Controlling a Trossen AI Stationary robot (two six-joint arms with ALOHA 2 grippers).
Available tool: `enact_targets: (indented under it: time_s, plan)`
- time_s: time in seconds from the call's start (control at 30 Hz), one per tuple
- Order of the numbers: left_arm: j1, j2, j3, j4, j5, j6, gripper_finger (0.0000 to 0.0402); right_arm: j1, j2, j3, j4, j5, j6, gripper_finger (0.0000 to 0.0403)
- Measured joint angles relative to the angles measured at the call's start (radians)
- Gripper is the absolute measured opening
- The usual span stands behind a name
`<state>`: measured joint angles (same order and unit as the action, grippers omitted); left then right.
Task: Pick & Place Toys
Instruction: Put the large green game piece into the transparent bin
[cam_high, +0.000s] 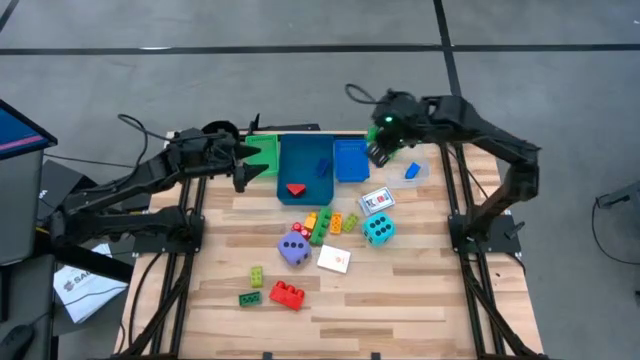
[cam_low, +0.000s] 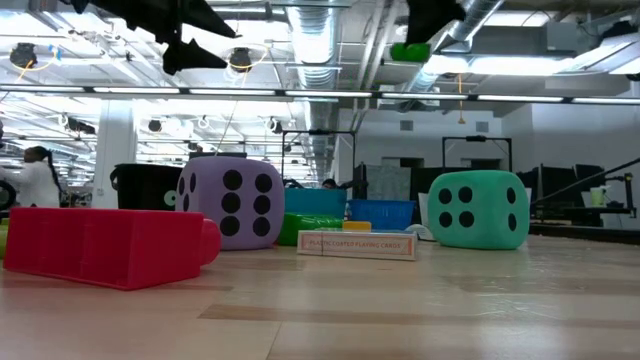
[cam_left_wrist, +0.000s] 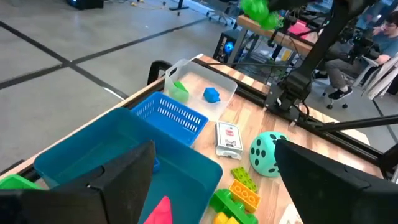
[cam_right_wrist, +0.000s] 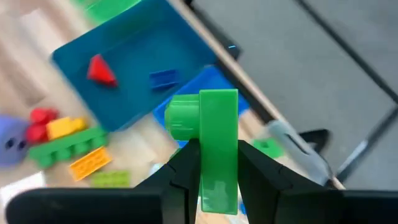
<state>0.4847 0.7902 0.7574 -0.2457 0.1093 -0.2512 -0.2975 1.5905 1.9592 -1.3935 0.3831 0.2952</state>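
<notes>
Above table, green brick (cam_right_wrist: 217, 149) between right gripper (cam_right_wrist: 211, 163) fingers

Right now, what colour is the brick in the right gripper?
Green brick; the right wrist view shows it best.

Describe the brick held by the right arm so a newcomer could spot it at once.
Start at the blue tray at the table's far edge. Just right of it, above the blue basket, the right tool holds a green brick in the air; every other brick lies on something.

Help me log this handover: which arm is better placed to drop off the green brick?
Right. The right gripper already clamps the green brick above the trays' far end, near the clear tray. The left gripper hangs open and empty.
</notes>
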Motion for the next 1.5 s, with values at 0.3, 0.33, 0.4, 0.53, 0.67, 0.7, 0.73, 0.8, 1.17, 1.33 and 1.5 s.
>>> enact_targets:
  time_s: [0.3, 0.33, 0.4, 0.53, 0.67, 0.7, 0.73, 0.8, 1.17, 1.33, 1.5]
  plan:
    - [-0.001, 0.011, 0.0, 0.058, 0.0, -0.03, 0.0324, 0.003, -0.122, -0.19, -0.02, 0.227, 0.286, 0.0086]
    - [-0.001, 0.011, 0.0, 0.066, 0.0, -0.042, 0.0324, 0.003, -0.138, -0.238, -0.02, 0.247, 0.331, 0.0086]
    - [-0.002, 0.011, 0.0, 0.082, 0.0, -0.045, 0.0324, 0.003, -0.17, -0.347, -0.012, 0.273, 0.418, 0.0086]
    - [-0.002, 0.011, 0.0, 0.095, 0.0, -0.045, 0.0324, -0.002, -0.224, -0.57, 0.078, 0.271, 0.551, 0.0086]
    - [-0.001, 0.011, 0.0, 0.094, 0.0, -0.05, 0.0324, -0.014, -0.244, -0.719, 0.19, 0.223, 0.62, 0.0086]
    - [-0.001, 0.011, 0.0, 0.095, 0.0, -0.064, 0.0324, -0.018, -0.244, -0.744, 0.211, 0.214, 0.622, 0.0086]
    - [-0.001, 0.011, 0.0, 0.095, 0.0, -0.075, 0.0324, -0.022, -0.244, -0.765, 0.225, 0.21, 0.622, 0.0086]
    - [-0.001, 0.011, 0.0, 0.097, 0.0, -0.095, 0.0324, -0.032, -0.244, -0.801, 0.25, 0.209, 0.623, 0.0086]
    - [-0.001, 0.011, 0.0, 0.097, 0.0, -0.18, 0.0324, -0.146, -0.245, -0.887, 0.387, 0.211, 0.511, 0.0086]
    - [-0.001, 0.011, 0.0, 0.097, 0.0, -0.239, 0.0324, -0.186, -0.244, -0.888, 0.481, 0.19, 0.432, 0.0093]
    - [-0.001, 0.011, 0.0, 0.097, 0.0, -0.262, 0.0324, -0.204, -0.244, -0.888, 0.514, 0.182, 0.403, 0.0127]
